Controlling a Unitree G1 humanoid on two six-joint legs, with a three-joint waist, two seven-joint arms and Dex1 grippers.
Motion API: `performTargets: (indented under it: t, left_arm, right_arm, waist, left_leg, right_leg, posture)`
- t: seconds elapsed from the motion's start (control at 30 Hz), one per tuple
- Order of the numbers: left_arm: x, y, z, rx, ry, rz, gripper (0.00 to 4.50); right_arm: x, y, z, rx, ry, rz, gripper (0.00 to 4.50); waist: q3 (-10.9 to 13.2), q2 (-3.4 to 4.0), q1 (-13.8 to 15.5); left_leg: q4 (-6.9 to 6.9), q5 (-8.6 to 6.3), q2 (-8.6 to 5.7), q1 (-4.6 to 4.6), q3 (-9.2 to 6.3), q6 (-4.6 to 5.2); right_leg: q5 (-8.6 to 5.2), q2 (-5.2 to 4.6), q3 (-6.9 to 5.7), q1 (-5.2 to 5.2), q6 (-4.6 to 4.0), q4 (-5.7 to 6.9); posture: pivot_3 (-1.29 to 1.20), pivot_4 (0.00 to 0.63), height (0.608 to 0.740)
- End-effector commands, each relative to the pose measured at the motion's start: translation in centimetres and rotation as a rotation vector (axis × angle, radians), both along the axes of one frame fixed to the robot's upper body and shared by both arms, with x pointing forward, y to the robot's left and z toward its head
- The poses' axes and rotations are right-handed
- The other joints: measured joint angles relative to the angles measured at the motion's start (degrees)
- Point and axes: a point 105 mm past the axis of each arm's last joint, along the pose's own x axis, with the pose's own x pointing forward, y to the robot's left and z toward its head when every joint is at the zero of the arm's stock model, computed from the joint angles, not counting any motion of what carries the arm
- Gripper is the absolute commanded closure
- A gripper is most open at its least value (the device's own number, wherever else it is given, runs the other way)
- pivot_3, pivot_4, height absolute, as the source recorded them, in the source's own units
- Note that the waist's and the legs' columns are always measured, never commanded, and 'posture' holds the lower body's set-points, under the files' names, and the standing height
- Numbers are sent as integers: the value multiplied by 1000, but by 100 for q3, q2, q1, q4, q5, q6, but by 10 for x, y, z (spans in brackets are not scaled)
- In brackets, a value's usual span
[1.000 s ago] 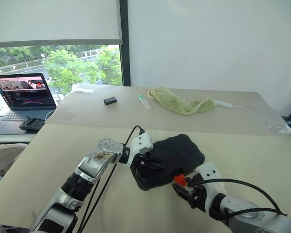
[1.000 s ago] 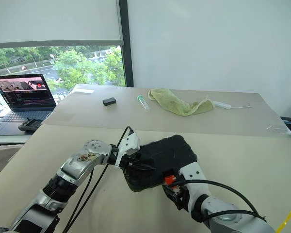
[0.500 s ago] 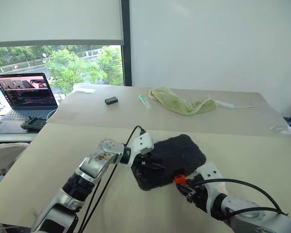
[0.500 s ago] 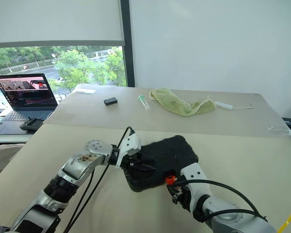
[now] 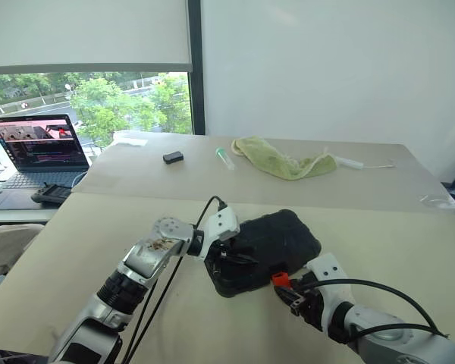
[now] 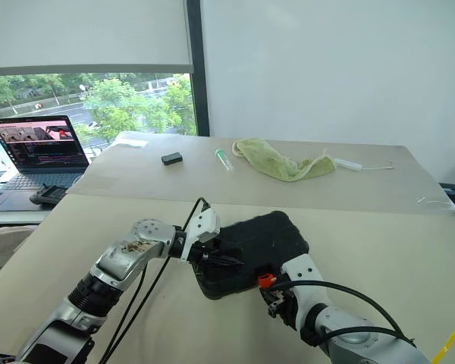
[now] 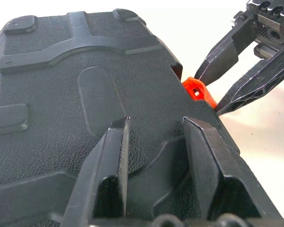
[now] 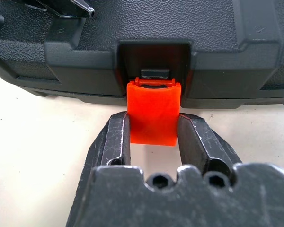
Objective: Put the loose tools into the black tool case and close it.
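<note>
Black tool case (image 5: 267,250) lay shut at lower centre of the head view on the beige table (image 5: 76,243), left gripper (image 7: 154,130) spread-fingered, pressing on its lid, right gripper (image 8: 153,132) clenched on the orange latch (image 8: 153,112) at the case's near edge.

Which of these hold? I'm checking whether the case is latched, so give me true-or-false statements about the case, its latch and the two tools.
1. The black case lies with its lid down. True.
2. The right tool has its fingers on either side of the orange latch. True.
3. The latch is snapped flat against the case. False: it sticks out from its recess toward the right tool.
4. The left tool holds a screwdriver. False: its fingers rest on the lid, with nothing between them.
5. A green cloth lies on the far table. True.
</note>
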Motion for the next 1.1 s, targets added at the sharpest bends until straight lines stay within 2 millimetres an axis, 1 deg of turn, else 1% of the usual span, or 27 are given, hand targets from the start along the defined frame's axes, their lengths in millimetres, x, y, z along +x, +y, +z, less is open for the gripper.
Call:
performTargets:
  t: [0.03, 0.23, 0.47, 0.57, 0.63, 0.73, 0.8, 0.87, 0.93, 1.07, 1.1]
  left_arm:
    - [-6, 3, -28, 78, 81, 9, 2584]
    - [-8, 4, -37, 105, 95, 7, 2584]
    - [-11, 2, -38, 110, 104, 1, 2584]
    - [-12, 0, -37, 105, 109, -1, 2584]
    - [-14, -2, -32, 86, 94, -16, 2584]
    - [-12, -7, -19, 22, 77, -25, 2584]
    - [-9, -5, -13, 0, 83, -33, 2584]
    - [-8, 1, -16, 21, 91, -56, 2584]
    - [-8, 6, -25, 65, 99, -71, 2584]
    - [-10, 7, -36, 95, 120, -83, 2584]
    - [-11, 7, -37, 97, 120, -86, 2584]
  right_arm:
    - [6, 4, 23, 37, -126, 8, 3340]
    - [6, 5, 30, 45, -166, 17, 3340]
    - [8, 5, 34, 48, -193, 19, 3340]
    - [10, 5, 31, 39, -184, 22, 3340]
    - [11, 5, 27, 33, -172, 25, 3340]
    - [12, 5, 23, 26, -161, 33, 3340]
    - [13, 5, 21, 19, -154, 36, 3340]
    - [13, 4, 18, 13, -149, 40, 3340]
    - [14, 4, 18, 12, -150, 45, 3340]
    - [17, 6, 16, 24, -141, 69, 3340]
    - [19, 6, 16, 26, -141, 69, 2840]
  waist:
    - [0, 0, -4]
    - [-3, 0, -5]
    - [-4, 1, 0]
    - [-4, 1, 0]
    - [-4, 1, 0]
    - [-4, 1, 0]
    - [-4, 1, -11]
    - [-4, 1, -24]
    - [-5, 2, -40]
    - [-7, 2, -67]
    - [-9, 2, -69]
  left_leg:
    - [0, 0, 0, 0, 0, 0]
    - [0, 0, 0, 3, 0, 0]
    - [-2, 0, -1, 2, 0, 0]
    - [-2, 0, 0, 2, 0, 0]
    - [-2, 0, 0, 2, 0, 0]
    - [-2, 0, 0, 2, 0, 0]
    - [-1, 0, 0, 2, 0, 0]
    - [-1, 1, 0, 3, 1, -1]
    - [-1, 1, 1, 5, 1, -2]
    - [-3, 1, 3, 9, 2, -2]
    - [-3, 1, 5, 11, 2, -2]
  right_leg:
    - [0, 0, 0, 0, 0, 1]
    - [0, 0, 1, 1, 0, 1]
    - [0, 0, 0, 1, 0, -2]
    - [0, 0, 0, 0, 0, -2]
    - [0, 0, 0, 1, 0, -2]
    - [0, 0, 0, 1, 0, -2]
    - [0, 0, 1, 1, 0, -1]
    - [0, 1, 1, 0, 0, 0]
    - [0, 4, 1, 0, -1, 1]
    - [-1, 6, 3, 3, -2, 1]
    - [-1, 6, 3, 5, -2, 1]
  posture:
    - [0, 150, 740]
    - [0, 150, 740]
    - [0, 150, 740]
    - [0, 150, 740]
    - [0, 150, 740]
    - [0, 150, 740]
    - [0, 150, 740]
    - [0, 150, 740]
    - [0, 150, 740]
    - [0, 150, 740]
    - [0, 150, 740]
